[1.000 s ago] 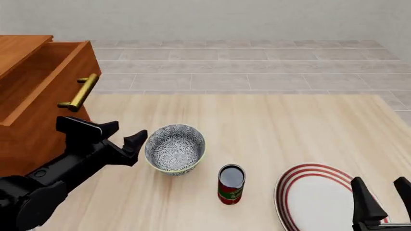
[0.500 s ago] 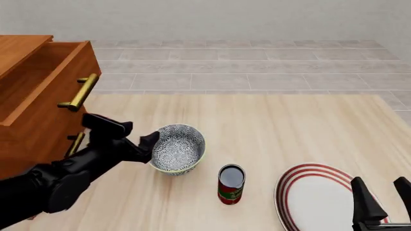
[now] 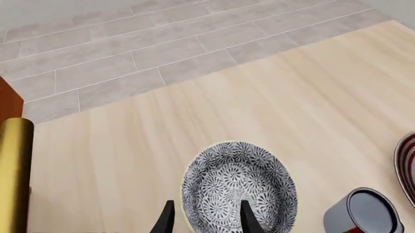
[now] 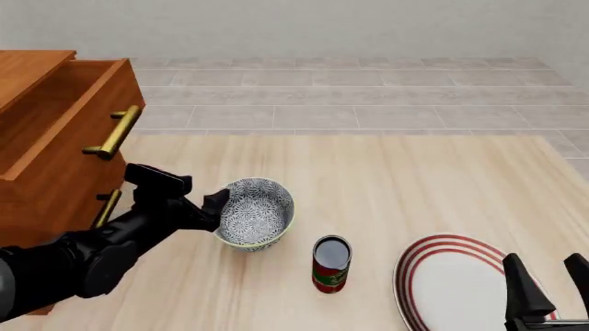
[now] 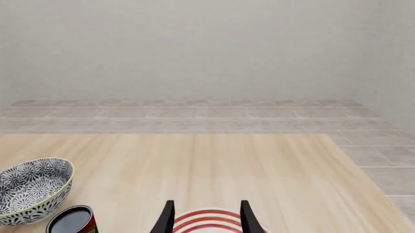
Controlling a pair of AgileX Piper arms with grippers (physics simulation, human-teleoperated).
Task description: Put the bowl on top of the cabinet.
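Observation:
The bowl (image 4: 255,210), blue-grey patterned with a pale yellowish rim, stands upright on the table in front of the cabinet (image 4: 51,145), whose top drawer is pulled out. My left gripper (image 4: 195,194) is open at the bowl's left side. In the left wrist view its fingers (image 3: 245,217) straddle the near wall of the bowl (image 3: 240,184), one tip inside and one outside. My right gripper (image 4: 547,286) is open low at the front right, above the plate. The right wrist view also shows the bowl (image 5: 32,187).
A red and green can (image 4: 332,264) stands just right of the bowl. A white plate with red rings (image 4: 446,279) lies at the front right. The cabinet's brass handle (image 4: 115,131) sticks out above my left arm.
My left gripper has moved right and forward, from beside the cabinet up to the bowl's left rim. The bowl, the can and the right gripper have not moved.

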